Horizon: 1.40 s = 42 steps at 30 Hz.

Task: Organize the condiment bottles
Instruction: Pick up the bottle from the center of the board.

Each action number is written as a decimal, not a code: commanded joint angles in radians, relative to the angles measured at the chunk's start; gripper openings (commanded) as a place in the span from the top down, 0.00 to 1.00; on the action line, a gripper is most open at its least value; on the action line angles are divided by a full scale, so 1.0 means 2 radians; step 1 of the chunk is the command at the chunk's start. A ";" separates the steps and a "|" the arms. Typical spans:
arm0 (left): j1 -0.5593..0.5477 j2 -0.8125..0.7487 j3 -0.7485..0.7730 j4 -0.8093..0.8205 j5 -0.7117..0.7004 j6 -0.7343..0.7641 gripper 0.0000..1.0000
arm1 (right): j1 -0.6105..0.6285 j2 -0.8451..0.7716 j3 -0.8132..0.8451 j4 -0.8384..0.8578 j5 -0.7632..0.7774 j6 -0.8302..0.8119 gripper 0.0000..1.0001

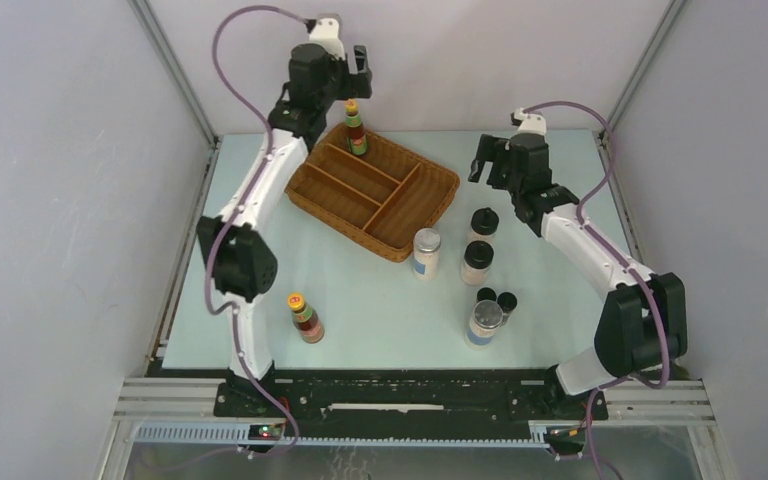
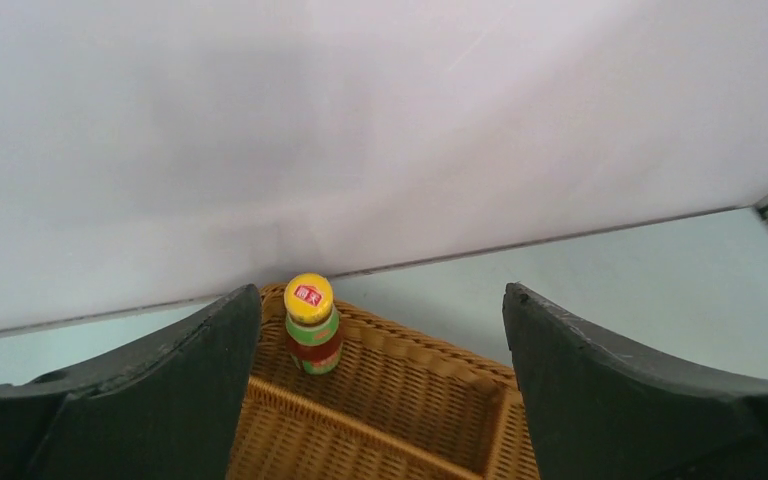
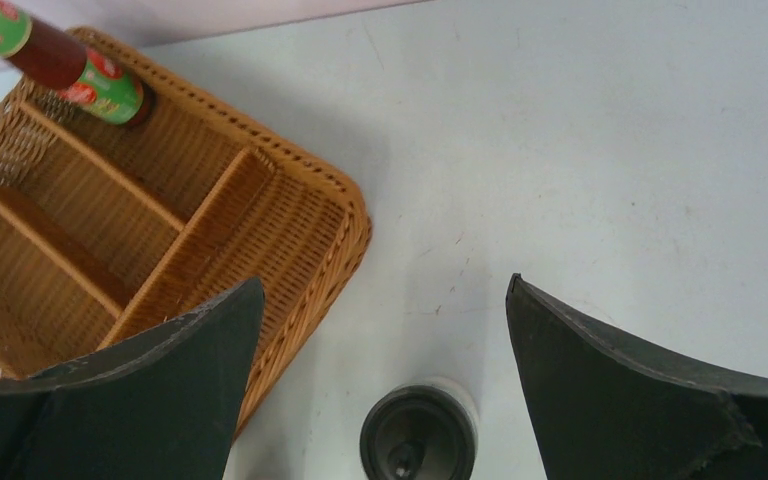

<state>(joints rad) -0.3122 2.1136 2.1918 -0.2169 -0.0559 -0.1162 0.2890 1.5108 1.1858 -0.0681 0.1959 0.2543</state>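
A slim red-brown sauce bottle with a yellow cap stands upright in the far corner of the wicker tray. My left gripper hangs above and in front of it, open, with nothing between its fingers. The other sauce bottle stands on the table near the left arm. My right gripper is open over the table, just beyond a black-capped shaker. A second shaker, two silver-lidded jars and two dark vials stand right of centre.
The divided tray sits at the back centre-left, its other compartments bare. Grey walls close in the table on the left, right and far sides. The arm bases are bolted along the near edge.
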 commanded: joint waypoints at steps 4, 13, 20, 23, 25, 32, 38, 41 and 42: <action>-0.013 -0.185 -0.097 -0.033 -0.048 -0.022 0.06 | 0.046 -0.065 0.041 -0.043 -0.036 -0.064 0.00; -0.031 -0.411 -0.302 -0.079 -0.110 -0.073 0.07 | 0.122 -0.129 0.055 -0.104 -0.119 -0.095 0.00; -0.053 -0.570 -0.420 -0.107 -0.144 -0.123 0.08 | 0.240 -0.142 0.055 -0.126 -0.132 -0.114 0.00; -0.073 -0.607 -0.443 -0.128 -0.152 -0.125 0.09 | 0.289 -0.137 0.055 -0.131 -0.147 -0.125 0.00; -0.081 -0.631 -0.457 -0.140 -0.155 -0.124 0.10 | 0.319 -0.130 0.054 -0.134 -0.157 -0.126 0.00; -0.085 -0.712 -0.498 -0.180 -0.144 -0.124 0.11 | 0.394 -0.104 0.034 -0.105 -0.206 -0.166 0.00; -0.085 -0.769 -0.516 -0.194 -0.127 -0.122 0.11 | 0.432 -0.078 0.034 -0.083 -0.237 -0.181 0.00; -0.085 -0.795 -0.521 -0.201 -0.126 -0.115 0.11 | 0.449 -0.067 0.034 -0.073 -0.243 -0.188 0.00; -0.085 -0.802 -0.522 -0.204 -0.125 -0.112 0.11 | 0.453 -0.063 0.034 -0.070 -0.244 -0.190 0.00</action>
<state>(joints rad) -0.4786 0.5587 1.1713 -0.6090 -0.3267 -0.3500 1.1542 1.3659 1.2533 -0.2821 -0.2508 -0.0841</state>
